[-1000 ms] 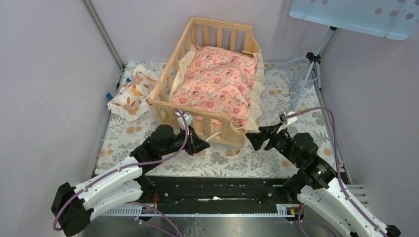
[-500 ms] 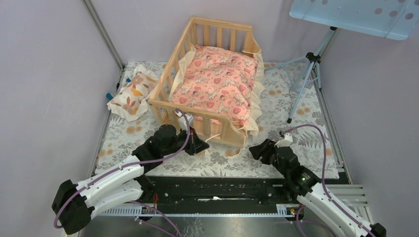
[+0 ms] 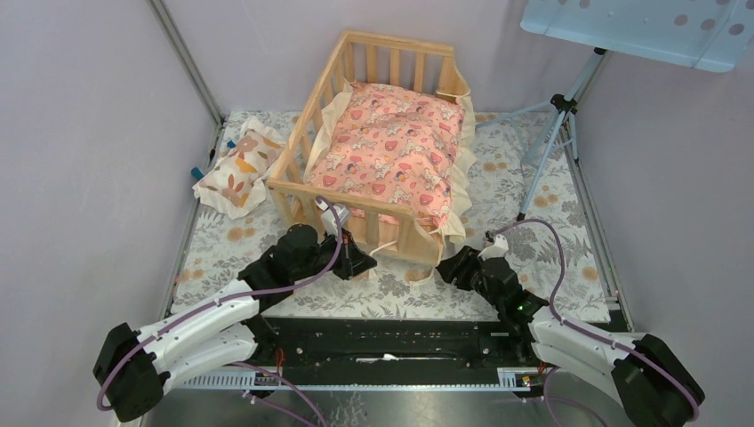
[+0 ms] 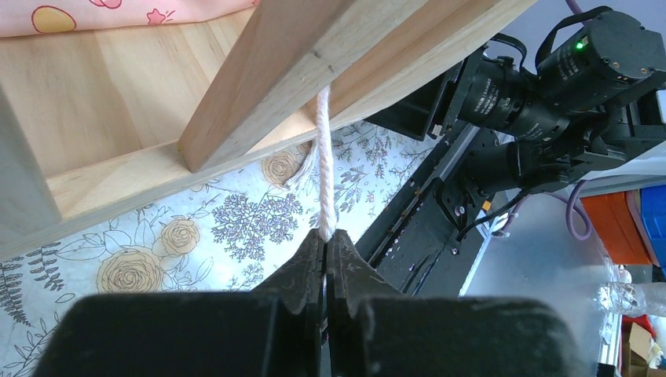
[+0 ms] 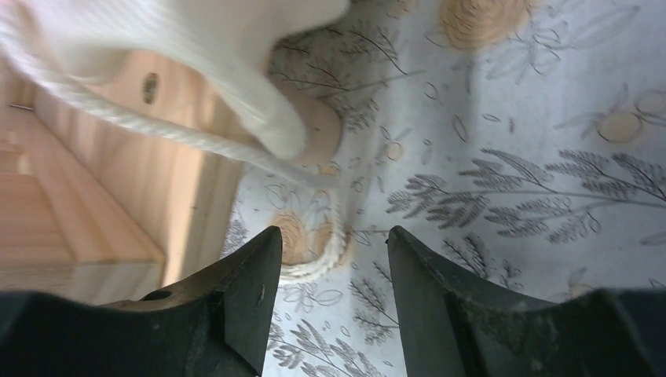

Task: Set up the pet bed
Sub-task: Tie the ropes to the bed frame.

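The pet bed (image 3: 397,41), a light wood slatted frame, stands mid-table with a pink cream-ruffled cushion (image 3: 391,147) in it. My left gripper (image 3: 369,261) sits just in front of its near rail, shut on a white rope (image 4: 324,173) that hangs from the wooden rail (image 4: 259,86). My right gripper (image 3: 442,265) is low by the bed's front right corner and open. In the right wrist view, a loop of white rope (image 5: 326,251) lies on the mat ahead of the gripper's (image 5: 334,236) spread fingertips, touching neither. The cream ruffle (image 5: 196,47) hangs above it.
A small cream pillow with orange leaf prints (image 3: 238,167) lies left of the bed. A tripod (image 3: 551,133) stands at the back right under a light blue panel (image 3: 649,27). The floral mat (image 3: 533,258) covers the table. Walls close in on both sides.
My right arm has dropped and drawn in leftward, bringing its gripper down to the bed's front right corner with its jaws narrower. The left gripper has held still on the rope.
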You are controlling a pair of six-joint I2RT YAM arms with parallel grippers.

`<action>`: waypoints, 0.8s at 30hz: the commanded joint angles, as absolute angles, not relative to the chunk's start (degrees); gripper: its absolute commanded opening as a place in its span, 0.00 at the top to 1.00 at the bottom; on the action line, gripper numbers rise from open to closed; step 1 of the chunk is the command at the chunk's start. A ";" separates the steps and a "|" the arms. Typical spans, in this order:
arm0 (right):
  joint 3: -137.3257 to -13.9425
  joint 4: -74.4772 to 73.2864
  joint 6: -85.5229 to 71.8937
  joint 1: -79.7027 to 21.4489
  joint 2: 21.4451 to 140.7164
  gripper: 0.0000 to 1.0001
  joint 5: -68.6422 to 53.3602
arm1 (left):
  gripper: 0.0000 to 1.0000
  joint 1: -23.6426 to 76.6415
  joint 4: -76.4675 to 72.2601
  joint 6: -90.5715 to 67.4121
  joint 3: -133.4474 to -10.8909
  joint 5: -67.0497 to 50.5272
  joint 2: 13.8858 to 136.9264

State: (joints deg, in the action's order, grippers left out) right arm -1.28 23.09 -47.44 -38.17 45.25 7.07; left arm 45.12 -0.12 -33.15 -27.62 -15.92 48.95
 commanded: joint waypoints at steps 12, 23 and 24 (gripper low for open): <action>-0.83 44.89 -45.66 -37.97 58.24 0.43 10.22 | 1.00 45.26 -3.16 -34.69 -29.70 -15.57 51.40; -3.65 57.98 -44.44 -37.91 74.01 0.52 8.79 | 1.00 45.26 -3.11 -34.82 -28.74 -15.48 50.48; -3.95 58.72 -43.64 -37.96 74.90 0.57 7.65 | 1.00 45.26 -3.03 -34.93 -28.74 -15.47 50.38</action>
State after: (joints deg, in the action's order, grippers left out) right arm -1.89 50.96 -46.06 -38.17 71.83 8.88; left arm 45.45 -1.48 -33.21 -27.62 -15.73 49.98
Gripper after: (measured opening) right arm 0.490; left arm 0.013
